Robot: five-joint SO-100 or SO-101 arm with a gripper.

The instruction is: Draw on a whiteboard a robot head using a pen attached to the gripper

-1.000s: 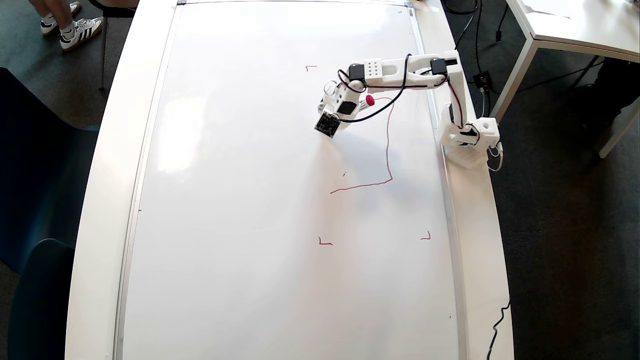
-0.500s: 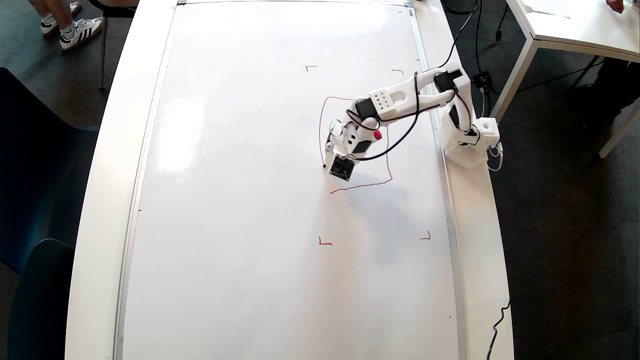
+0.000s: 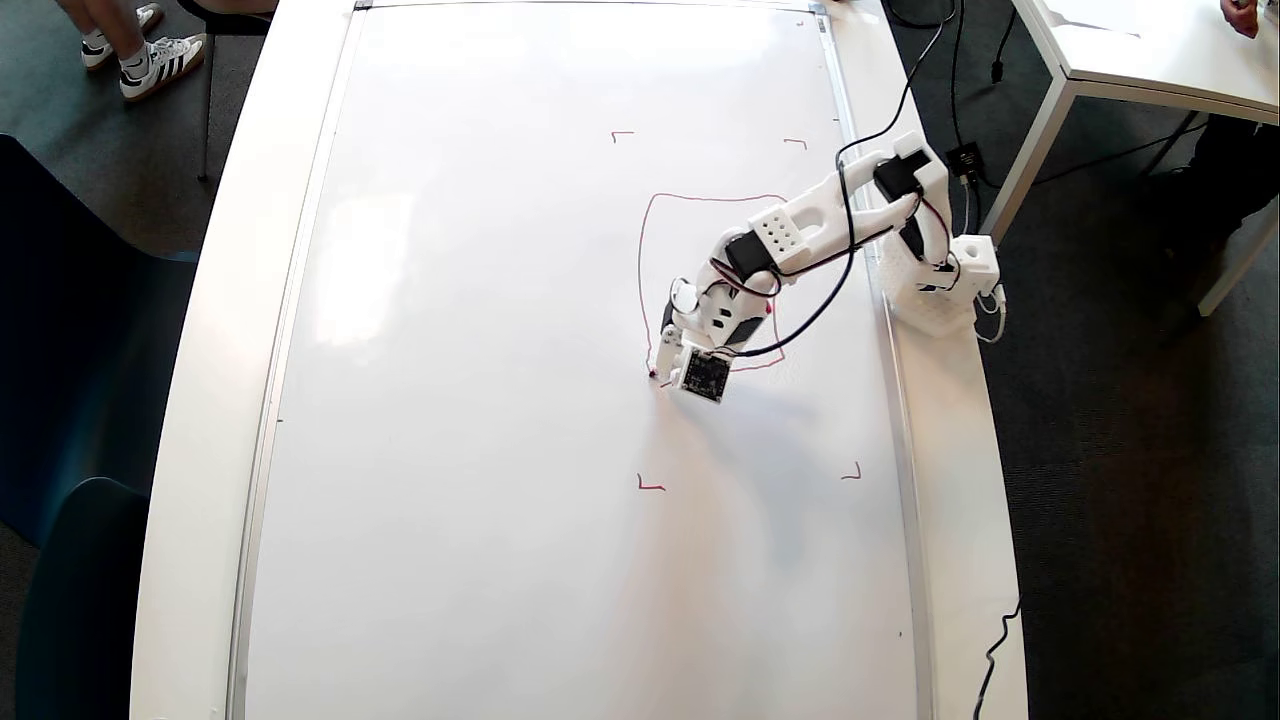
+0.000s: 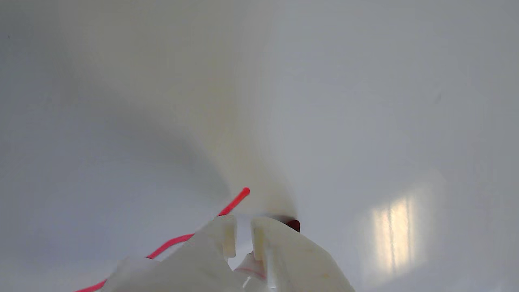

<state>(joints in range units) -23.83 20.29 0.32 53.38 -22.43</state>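
The whiteboard [image 3: 480, 400] fills most of the tabletop in the overhead view. On it, the red outline of the robot head [image 3: 643, 280] shows a left side, a top and part of a bottom line; the arm hides most of its right side. My gripper [image 3: 664, 362] sits at the outline's lower left corner, its small dark board just to the right. The pen [image 3: 655, 373] touches the board with its tip there. In the wrist view my gripper [image 4: 242, 227] has its jaws close together, the pen [image 4: 292, 224] shows a dark red tip beside them, and a red line [image 4: 233, 202] trails to the lower left.
The arm base [image 3: 935, 290] stands on the table's right strip beside the board's silver frame. Small red corner marks [image 3: 650, 486] sit around the drawing. Another white table [image 3: 1150, 50] is at top right, dark chairs [image 3: 70, 350] at left, a person's shoes [image 3: 150, 60] at top left.
The gripper swept from the outline's top edge down the overhead view to its lower left corner. The top line and left side of the outline appeared behind the pen.
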